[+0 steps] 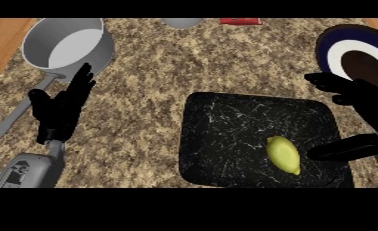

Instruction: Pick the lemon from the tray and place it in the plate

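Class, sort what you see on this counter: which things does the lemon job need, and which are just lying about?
Needed: yellow oval lemon; black speckled square tray; dark blue and white round plate; right hand.

Lying about: grey metal saucepan; grey round object and red item at the far edge; resting left hand.

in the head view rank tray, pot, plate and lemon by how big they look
1. tray, clearly largest
2. pot
3. plate, cut off by the edge and partly behind the right hand, so its rank against the pot is unsure
4. lemon, smallest
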